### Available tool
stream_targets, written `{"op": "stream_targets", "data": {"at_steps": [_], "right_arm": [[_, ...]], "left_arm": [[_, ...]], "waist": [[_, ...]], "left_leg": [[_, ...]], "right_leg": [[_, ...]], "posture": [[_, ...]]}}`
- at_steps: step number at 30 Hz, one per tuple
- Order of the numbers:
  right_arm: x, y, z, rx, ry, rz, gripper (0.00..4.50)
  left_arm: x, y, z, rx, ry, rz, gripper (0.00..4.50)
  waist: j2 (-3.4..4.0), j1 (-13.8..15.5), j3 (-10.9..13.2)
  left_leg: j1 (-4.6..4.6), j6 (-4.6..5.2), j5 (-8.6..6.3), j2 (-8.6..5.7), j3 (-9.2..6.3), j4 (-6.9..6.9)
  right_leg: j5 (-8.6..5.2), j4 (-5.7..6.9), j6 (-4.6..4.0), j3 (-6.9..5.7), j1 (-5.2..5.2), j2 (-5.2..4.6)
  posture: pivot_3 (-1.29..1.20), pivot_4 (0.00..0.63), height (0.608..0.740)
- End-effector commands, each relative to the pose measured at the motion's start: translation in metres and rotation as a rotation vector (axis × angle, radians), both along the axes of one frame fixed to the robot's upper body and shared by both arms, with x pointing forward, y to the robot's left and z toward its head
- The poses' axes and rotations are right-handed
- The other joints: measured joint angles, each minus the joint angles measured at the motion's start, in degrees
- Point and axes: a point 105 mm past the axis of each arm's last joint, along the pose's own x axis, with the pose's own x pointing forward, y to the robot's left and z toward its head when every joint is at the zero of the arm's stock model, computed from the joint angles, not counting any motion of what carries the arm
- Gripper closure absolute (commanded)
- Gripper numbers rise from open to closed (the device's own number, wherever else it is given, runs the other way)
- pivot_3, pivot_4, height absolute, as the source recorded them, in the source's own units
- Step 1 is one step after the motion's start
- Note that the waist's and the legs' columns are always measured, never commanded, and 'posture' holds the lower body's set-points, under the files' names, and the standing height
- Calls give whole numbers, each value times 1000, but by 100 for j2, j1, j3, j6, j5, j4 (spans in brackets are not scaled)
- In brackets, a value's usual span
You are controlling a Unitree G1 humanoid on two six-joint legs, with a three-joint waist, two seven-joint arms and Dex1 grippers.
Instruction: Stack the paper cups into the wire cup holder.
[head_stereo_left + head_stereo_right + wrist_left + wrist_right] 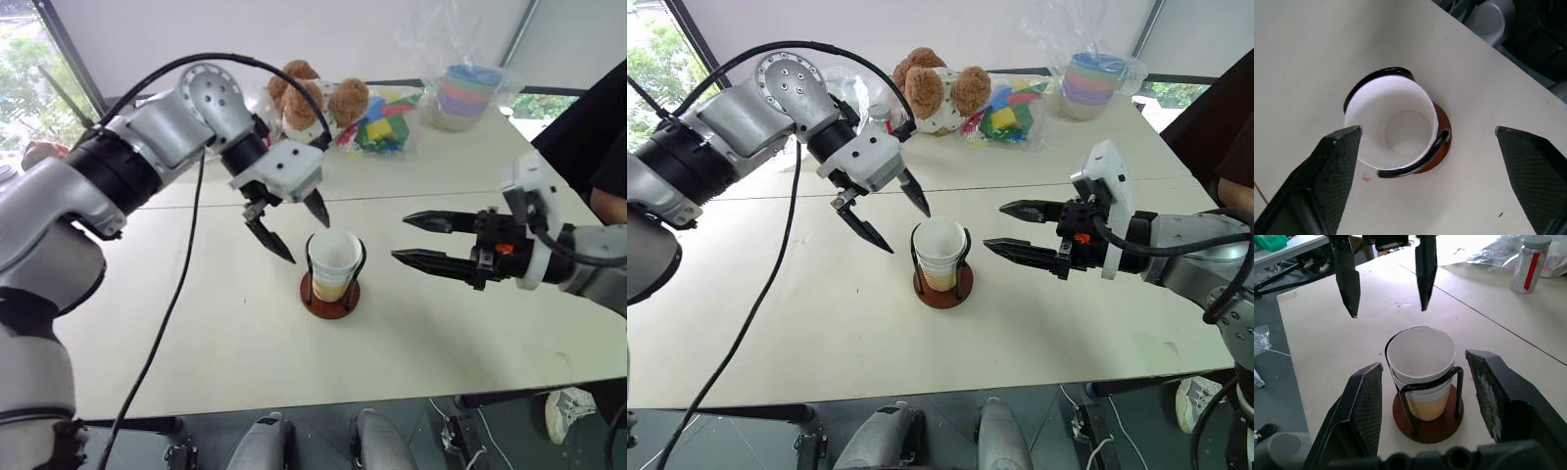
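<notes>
Paper cups (333,262) nested in the wire cup holder (330,292) — mid-table, far from every edge.
Left gripper (291,227) hangs spread and empty just above; right gripper (419,240) — parted, empty — waits at the right, bare table (196,323) around.

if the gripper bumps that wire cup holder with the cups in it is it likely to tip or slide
The wire cup holder probably slides sooner than it tips: its flat disc base is wider than the paper cups. It looks light, thin wire, a brown disc and paper, so a small bump may shift it on the smooth table. The cup rims stand above the loops and would likely crumple if pinched.
</notes>
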Motion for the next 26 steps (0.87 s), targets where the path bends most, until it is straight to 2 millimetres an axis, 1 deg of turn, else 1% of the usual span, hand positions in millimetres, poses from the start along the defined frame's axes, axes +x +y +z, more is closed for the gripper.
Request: {"op": "stream_targets", "data": {"at_steps": [1,2,4,5,7,8,9,10,12,13,14,16,18,20,22,24,26], "right_arm": [[-3,1,3,12,-19,9,1576],[-1,-4,-2,13,-3,-13,1576],[6,-17,-14,20,27,-67,1576],[8,-21,-19,30,35,-86,1576],[19,-31,-26,67,36,-141,1576],[24,-35,-28,82,25,-165,1576],[32,-39,-31,111,17,-198,1576],[37,-43,-32,130,11,-219,1576],[50,-49,-36,172,-1,-272,1576],[55,-53,-39,174,-9,-295,1576],[62,-56,-45,180,-12,-327,1576],[73,-61,-54,188,-23,-381,1576],[86,-67,-64,222,-34,-453,1576],[97,-73,-70,259,-59,-513,1576],[106,-80,-71,284,-104,-573,1576],[114,-86,-74,295,-132,-619,1576],[119,-90,-77,309,-144,-649,1576]], "left_arm": [[6,1,41,-146,-67,49,275],[12,6,51,-219,-48,111,275],[23,24,60,-355,-7,239,275],[29,34,59,-410,1,312,275],[41,60,51,-525,12,478,275],[43,70,47,-582,34,552,275],[43,84,43,-685,70,644,275],[42,91,40,-749,93,704,275],[39,109,25,-851,97,860,275],[37,113,15,-869,72,917,275],[34,122,2,-922,69,1019,275],[22,133,-21,-974,64,1161,275],[6,142,-53,-1078,67,1345,275],[-7,151,-72,-1153,51,1487,275],[-14,156,-87,-1187,23,1585,275],[-20,159,-100,-1213,14,1656,275],[-23,161,-108,-1247,7,1709,275]], "waist": [[0,-12,0],[0,-13,0],[1,-30,0],[4,-58,-3],[23,-127,-13],[29,-166,-17],[27,-196,-15],[27,-203,-15],[24,-187,-14],[24,-178,-14],[24,-139,-14],[25,-117,-17],[33,-46,-26],[29,8,-25],[26,118,-24],[32,150,-27],[33,153,-27]], "left_leg": [[0,1,0,0,0,0],[0,1,-1,0,0,-1],[0,3,-2,2,-2,-2],[2,9,-5,1,0,-3],[17,23,-13,3,5,-6],[25,24,-14,3,6,-9],[29,23,-13,3,6,-10],[29,21,-12,5,2,-9],[30,19,-11,7,1,-7],[23,15,-9,7,-4,-5],[17,11,-7,6,-4,-5],[10,-20,10,3,-3,-10],[10,-38,14,3,-2,-17],[14,-47,9,2,3,-17],[7,-57,14,-1,-4,-12],[8,-58,15,-2,-7,-12],[34,-41,5,-4,-8,-13]], "right_leg": [[0,-1,0,0,0,0],[0,-1,1,0,-1,0],[-1,0,1,-4,-2,4],[-3,2,4,-4,-2,4],[-3,6,5,6,0,6],[-3,10,5,15,0,7],[-3,15,5,18,1,7],[-3,19,5,18,1,9],[-2,20,4,25,-1,9],[-2,21,3,26,-3,6],[-2,17,3,30,-10,4],[-1,12,2,33,-18,0],[0,4,2,36,-18,-6],[0,4,2,38,-14,-8],[1,3,0,37,-14,-4],[6,0,-7,33,-9,0],[13,-3,-10,27,21,0]], "posture": [[0,150,740],[0,150,740],[0,150,740],[0,150,740],[0,150,740],[0,150,740],[0,150,740],[0,150,740],[0,150,740],[0,150,740],[0,150,740],[0,150,740],[0,150,740],[0,150,740],[0,150,740],[0,150,740],[0,150,740]]}}
